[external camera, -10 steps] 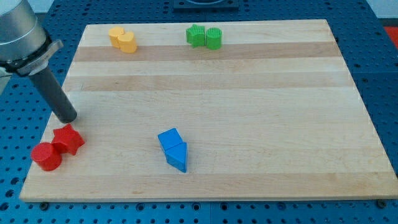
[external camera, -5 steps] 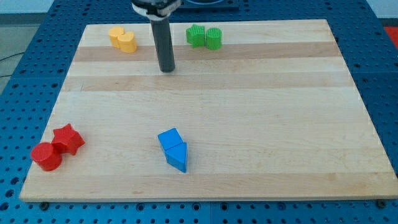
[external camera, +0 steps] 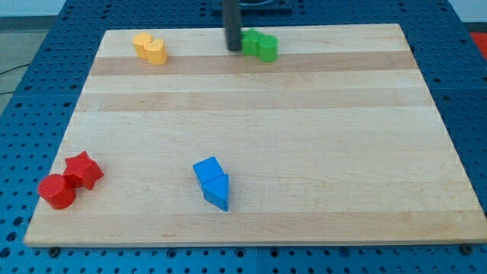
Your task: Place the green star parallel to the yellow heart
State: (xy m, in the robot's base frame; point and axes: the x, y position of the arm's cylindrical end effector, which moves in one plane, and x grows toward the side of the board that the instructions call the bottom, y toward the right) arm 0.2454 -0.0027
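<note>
My tip [external camera: 233,49], a bare rod with nothing to grasp, touches the green star block [external camera: 249,43] near the wooden worktop's [external camera: 304,152] top edge; the block looks light, rigid and easily slid, so push its flank.

This is looking like a robotics lab bench rather than any home or shop. A pale wooden board [external camera: 259,114] is lying flat on a blue perforated metal base [external camera: 30,91] — the regular grid of holes, showing on every side of the board, is the kind of mounting plate used for fixing test rigs. A straight dark rod is coming down from the view's top, its tip [external camera: 233,49] sitting just beside the green blocks [external camera: 259,46]. Small moulded blocks in plain colours — a yellow pair [external camera: 150,48], a red pair [external camera: 70,180], a blue pair [external camera: 212,183] — are sitting in tidy groups, like test pieces. A thin cable [external camera: 14,70] is trailing at the view's left edge.
</note>
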